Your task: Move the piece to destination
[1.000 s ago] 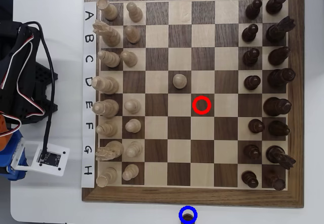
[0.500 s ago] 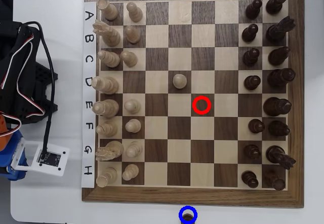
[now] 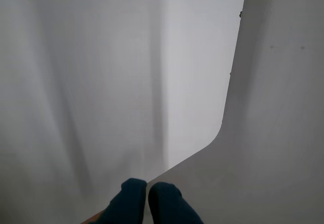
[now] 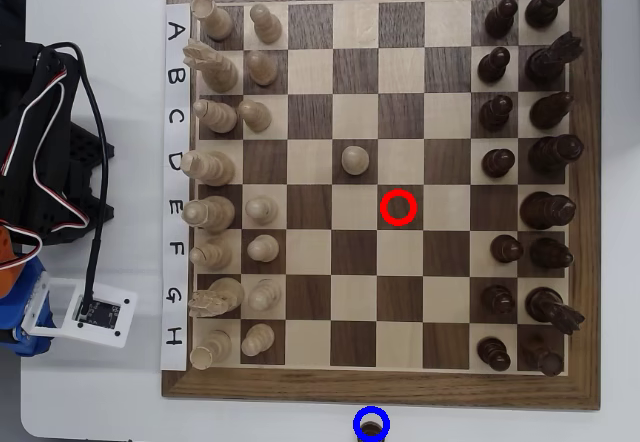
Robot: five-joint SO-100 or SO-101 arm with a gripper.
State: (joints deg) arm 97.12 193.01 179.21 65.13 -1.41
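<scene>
**Pawn sits in the blue ring off the board**

Counter point(image 4: 110, 392) fills much of the wrist view as a plain white surface, its rounded corner edge against a pale grey background, with none of the board or pieces. The chessboard point(image 4: 380, 187) appears in the overhead view alone: a wooden board with paper strips numbered 1 to 8 along the top and lettered A to H down the left. Cream pieces point(image 4: 212, 167) stand in the two left columns, with one cream pawn point(image 4: 353, 159) advanced to the fourth column in row D. Dark pieces point(image 4: 545, 210) line the two right columns. The arm point(image 4: 40, 162), black with trailing cables and an orange and blue part below, rests on the counter left of the board, well apart from the pieces. A red ring point(image 4: 398, 207) lies over a dark square in column 5, row E. The blue ring point(image 4: 371, 424) sits on the counter just below the board's lower edge, and the piece point(image 4: 371, 427) stands inside it, cut by the picture's bottom edge. The wrist view shows the gripper point(image 3: 147, 196): its dark blue jaws are pressed together with nothing between them.
</scene>
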